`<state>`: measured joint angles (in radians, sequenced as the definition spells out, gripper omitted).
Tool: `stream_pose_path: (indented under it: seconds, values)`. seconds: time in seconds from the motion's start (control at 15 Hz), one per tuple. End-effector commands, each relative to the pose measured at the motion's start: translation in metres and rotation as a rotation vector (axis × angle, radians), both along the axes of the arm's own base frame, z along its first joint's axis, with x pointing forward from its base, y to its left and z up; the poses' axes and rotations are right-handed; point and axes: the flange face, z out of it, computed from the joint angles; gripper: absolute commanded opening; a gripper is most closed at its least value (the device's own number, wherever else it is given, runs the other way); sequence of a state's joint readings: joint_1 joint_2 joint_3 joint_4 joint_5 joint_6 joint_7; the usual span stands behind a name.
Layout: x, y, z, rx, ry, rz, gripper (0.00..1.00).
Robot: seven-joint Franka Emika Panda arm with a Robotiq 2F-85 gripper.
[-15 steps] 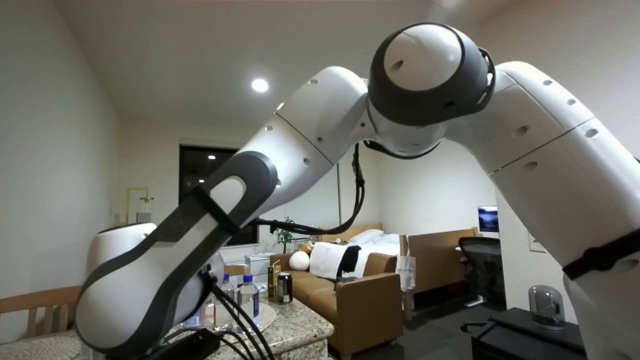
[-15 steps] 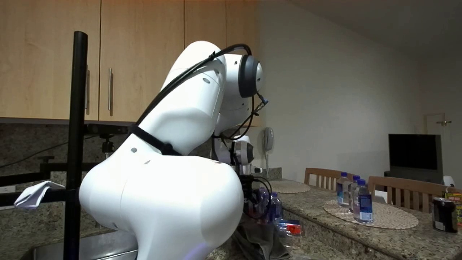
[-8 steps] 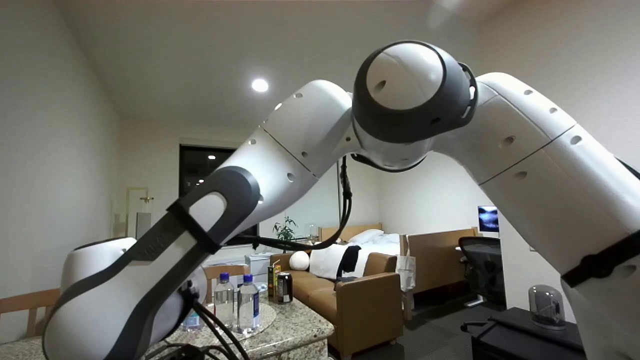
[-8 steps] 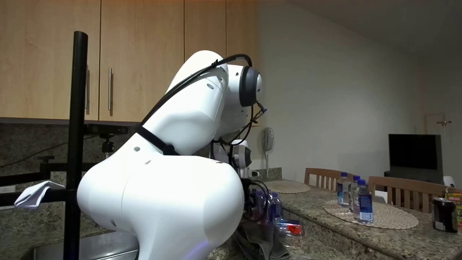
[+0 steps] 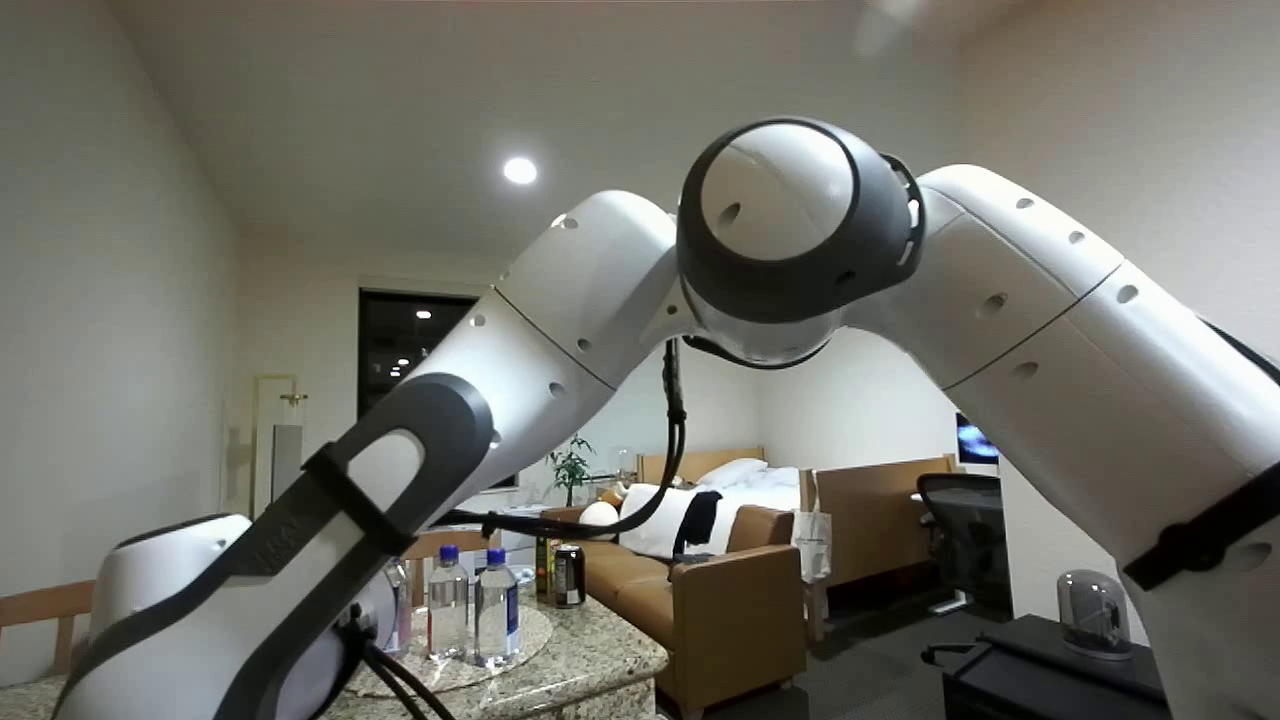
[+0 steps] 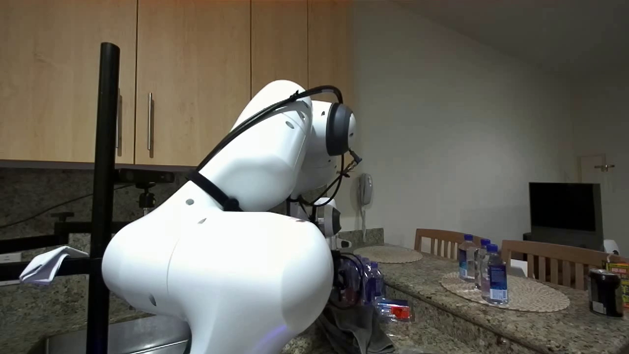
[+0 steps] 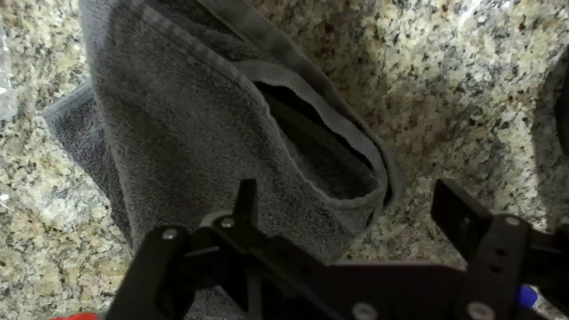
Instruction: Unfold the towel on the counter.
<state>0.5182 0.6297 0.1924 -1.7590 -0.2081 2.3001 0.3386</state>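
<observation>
Standing wide and holding nothing: the fingers [image 7: 460, 218] of the gripper [image 7: 343, 189], one seen over the towel [image 7: 178, 160], its partner over the speckled counter [image 7: 444, 89]; height not readable. Towel: grey, folded over in layers on the counter, below the gripper, one fold gaping near the fingers' gap. Likely fault: several layers pinched together, lifting a bundle. Second: too deep a descent, fingers striking the counter. Outlying: bottles [image 6: 375, 282], upright, near the towel in an exterior view; a wide pull could topple them.
</observation>
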Motion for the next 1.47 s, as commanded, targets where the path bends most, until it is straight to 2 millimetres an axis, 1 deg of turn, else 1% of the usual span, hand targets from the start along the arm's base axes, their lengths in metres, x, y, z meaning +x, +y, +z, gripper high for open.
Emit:
stream_pose_path:
  seconds: [0.0, 0.33, 0.6, 0.8, 1.0, 1.07, 1.13, 1.2, 1.27, 1.4]
  values:
    - [0.004, 0.005, -0.009, -0.019, -0.002, 0.026, 1.0]
    - [0.013, 0.011, -0.019, -0.004, -0.035, 0.004, 1.0]
    - [0.02, 0.014, -0.03, -0.028, -0.079, 0.006, 1.0]
    - [0.018, 0.017, -0.044, -0.031, -0.074, 0.012, 1.0]
    - [0.019, 0.022, -0.053, -0.03, -0.098, 0.013, 1.0]
    - [0.021, 0.023, -0.055, -0.033, -0.105, 0.014, 0.8]
    - [0.022, 0.023, -0.057, -0.038, -0.11, 0.017, 0.79]
    - [0.025, 0.024, -0.058, -0.041, -0.113, 0.016, 0.93]
    - [0.027, 0.025, -0.058, -0.043, -0.118, 0.015, 0.94]
    - [0.032, 0.027, -0.058, -0.039, -0.125, 0.011, 1.0]
